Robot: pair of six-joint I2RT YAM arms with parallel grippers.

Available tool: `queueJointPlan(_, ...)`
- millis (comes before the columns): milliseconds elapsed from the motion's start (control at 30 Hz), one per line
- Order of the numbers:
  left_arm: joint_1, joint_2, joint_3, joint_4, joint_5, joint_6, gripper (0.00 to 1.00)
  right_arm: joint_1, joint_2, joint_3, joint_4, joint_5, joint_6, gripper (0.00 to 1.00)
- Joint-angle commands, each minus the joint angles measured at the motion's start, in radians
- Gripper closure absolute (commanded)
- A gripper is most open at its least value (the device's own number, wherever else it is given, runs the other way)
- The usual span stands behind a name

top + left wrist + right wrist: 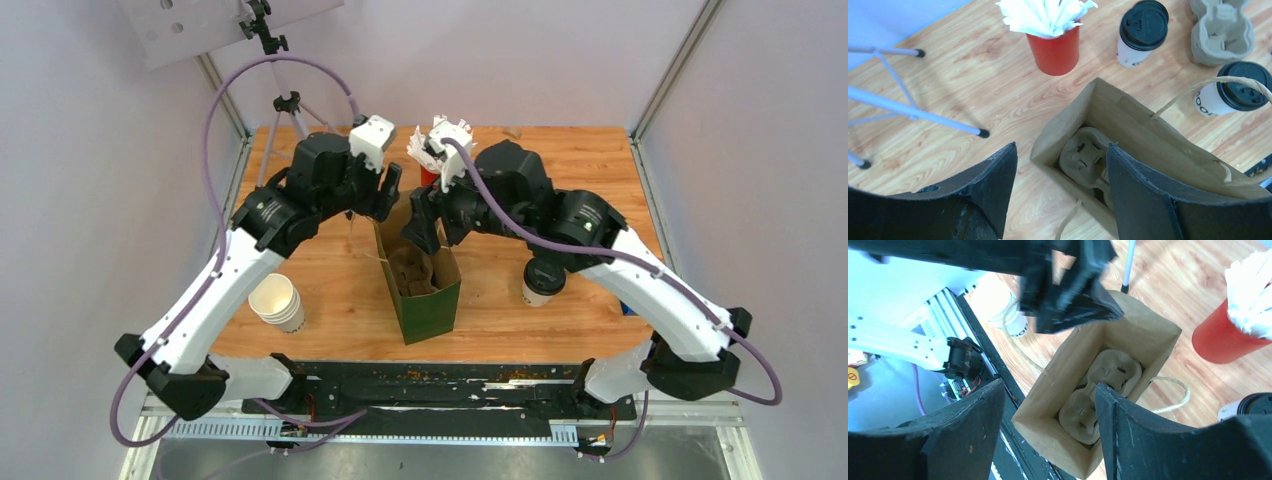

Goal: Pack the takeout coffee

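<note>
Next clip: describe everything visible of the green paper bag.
The green paper bag stands upright on the wooden table, near its front middle, mouth open. It is green outside and brown kraft inside, with twine loop handles. A moulded pulp cup carrier lies at its bottom, and no cup shows inside. The left tool and right tool hang open above its mouth, gripping nothing.
</note>
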Motion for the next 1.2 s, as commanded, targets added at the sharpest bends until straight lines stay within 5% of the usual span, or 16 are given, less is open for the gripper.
queueJointPlan(0,0.008,0.103,0.079,0.015,0.118,0.14,0.27,0.005,-0.116,-0.078,0.171,-0.039,-0.038,0.33)
queueJointPlan(333,0.034,0.274,0.109,0.017,0.31,0.233,0.33,0.005,-0.286,-0.174,0.205,0.085,-0.087,0.3)
queueJointPlan(667,0.05,0.326,0.105,-0.066,0.276,0.293,0.58,0.004,-0.277,-0.153,0.108,0.147,-0.089,0.28)
queueJointPlan(733,0.049,0.317,0.109,-0.068,0.268,0.289,0.53,0.004,-0.278,-0.157,0.104,0.158,-0.086,0.28)
queueJointPlan(800,0.05,0.305,0.108,-0.06,0.244,0.288,0.34,0.004,-0.275,-0.158,0.104,0.164,-0.085,0.28)
queueJointPlan(1167,0.137,0.33,0.16,-0.115,0.423,0.352,0.27,0.001,-0.245,-0.121,0.075,0.166,-0.101,0.27)
